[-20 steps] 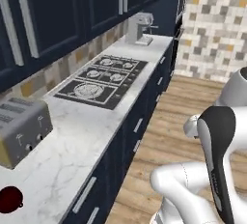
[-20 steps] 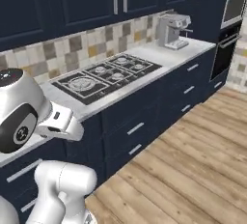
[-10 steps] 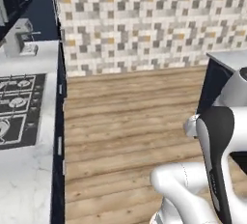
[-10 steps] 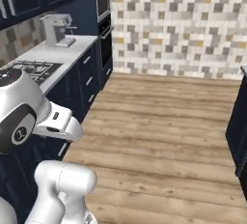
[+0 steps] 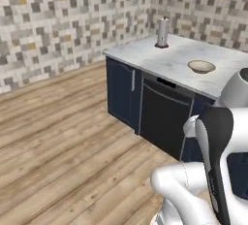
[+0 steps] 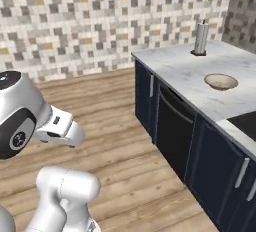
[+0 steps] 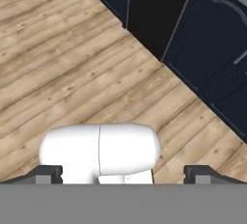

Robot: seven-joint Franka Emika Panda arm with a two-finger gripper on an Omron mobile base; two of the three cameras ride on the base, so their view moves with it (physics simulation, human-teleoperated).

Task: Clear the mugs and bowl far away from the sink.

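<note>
Gripper [image 7: 123, 172]: seen in the hand view, its two dark fingertips [image 7: 46, 174] stand wide apart at the lower corners, with nothing between them; it hangs over bare floor.
Floor [image 5: 63, 136]: light wooden planks, running from under the robot out to the tiled wall.
Arm [image 5: 218, 161]: white with dark joints, folded up close to the base, rising in the lower right of the left base view and the lower left of the right base view.
Cabinets [image 6: 220, 168]: dark navy fronts with slim metal handles, under the bench, to the robot's right.
Dishwasher [image 5: 162, 115]: a black panel with a long bar handle, set between the navy doors.
Bench [image 6: 170, 63]: white marble top, running away along the right side towards the corner of the room.
Sink [image 6: 246, 123]: a black recess in the bench, only its near-left corner in the right base view at the right edge.
Bowl [image 6: 221, 81]: wide, shallow, cream inside with a tan rim, upright on the bench, near the sink's corner and well apart from the gripper.
Paper towel holder [image 5: 162, 32]: a tall pale roll on a dark base, upright at the far end of the bench, beyond the bowl.
Wall [image 5: 72, 20]: mosaic of grey, beige and ochre tiles, behind the floor and bench.
</note>
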